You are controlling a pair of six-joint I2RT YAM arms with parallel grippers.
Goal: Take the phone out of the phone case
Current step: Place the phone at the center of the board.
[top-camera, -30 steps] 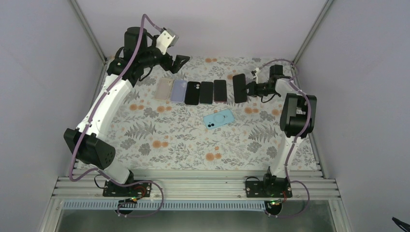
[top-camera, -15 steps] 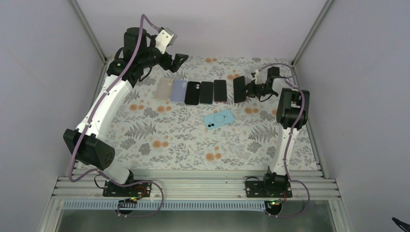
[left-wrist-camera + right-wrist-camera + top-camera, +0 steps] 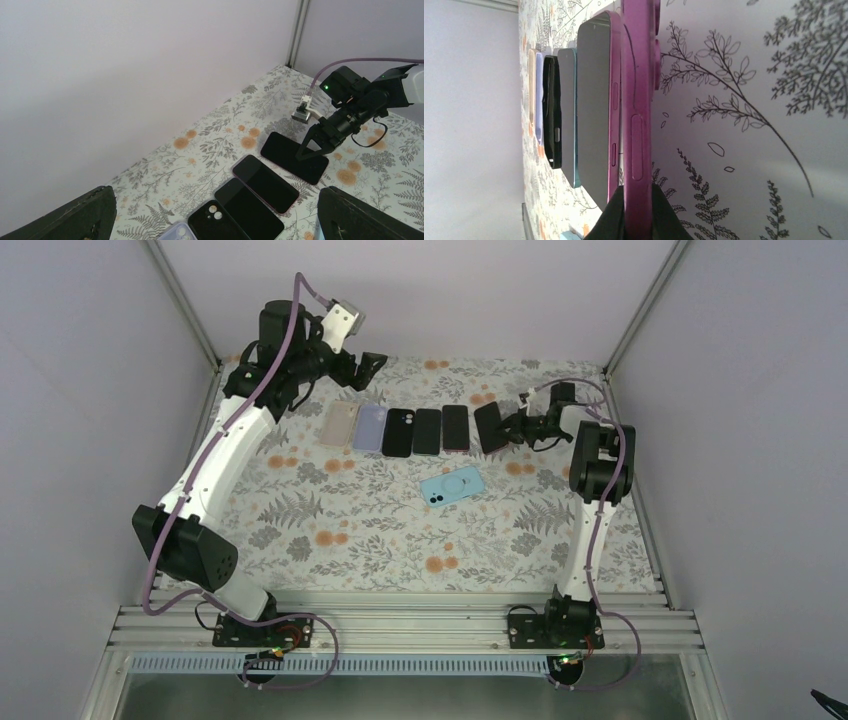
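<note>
Top external view: the floral surface (image 3: 330, 530) carries a row of phones and cases (image 3: 398, 430) along its far side. The left arm (image 3: 215, 465) reaches up over the far left corner. The right arm (image 3: 598, 465) stretches to the row's right end.

A light blue case (image 3: 452, 485) lies back-up by itself on the near side of the row, well apart from both arms.

The phone (image 3: 490, 427), dark-screened with a magenta body, sits at the right end of the row, just beside a pink-rimmed phone (image 3: 455, 427). Its right edge is in the right end effector (image 3: 509, 426).

In the right wrist view the right end effector is pinched narrowly on that magenta rim, one finger on each face. The camera bumps (image 3: 656, 45) face the surface. Whether the phone rests on the cloth or hangs just above it cannot be told.

The left end effector (image 3: 365, 370) hangs spread wide and grips nothing, above the row's left end and far from the phone.
</note>
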